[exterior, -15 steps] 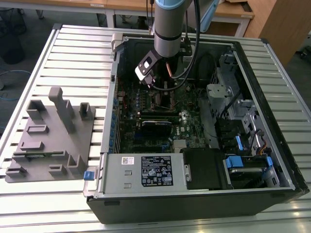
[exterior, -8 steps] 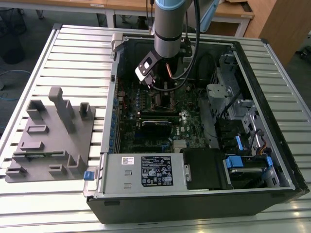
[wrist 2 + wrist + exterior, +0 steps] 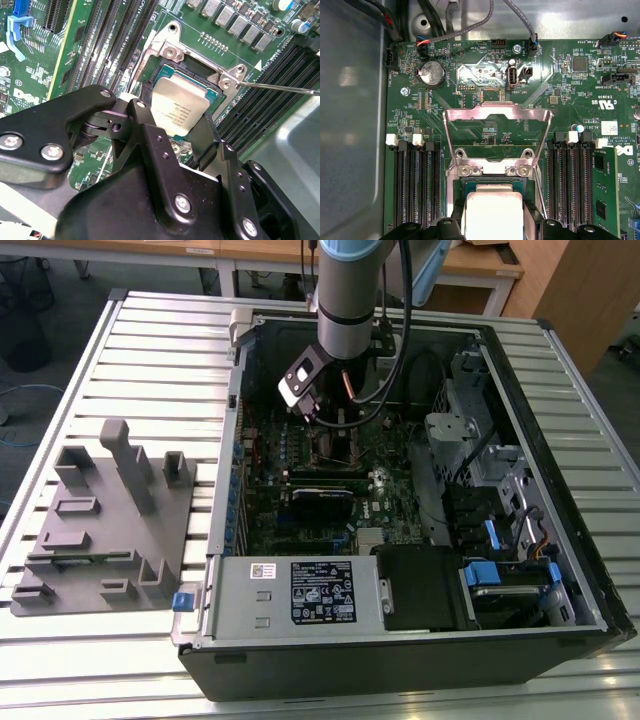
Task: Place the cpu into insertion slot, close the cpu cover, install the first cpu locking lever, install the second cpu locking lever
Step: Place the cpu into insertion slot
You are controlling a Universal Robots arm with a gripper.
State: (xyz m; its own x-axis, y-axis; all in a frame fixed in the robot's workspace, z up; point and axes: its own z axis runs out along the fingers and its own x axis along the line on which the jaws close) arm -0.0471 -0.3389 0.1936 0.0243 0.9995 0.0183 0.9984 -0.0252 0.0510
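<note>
cpu host, computer case: side open, lying on slatted desk
motherboard: faces up inside case
gripper: down inside the case, fingers closed against two opposite cpu edges
cpu cover: flipped open, hinge side next to slot, clear of it
insertion slot: directly under cpu
cpu position: metal face up, at the slot; seated or just above, cannot tell

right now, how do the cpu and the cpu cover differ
The cpu is a solid pale square; the cpu cover is a bare frame round a large window. The cpu lies over the insertion slot; the cpu cover is swung open, off it. Both are silvery metal.
</note>
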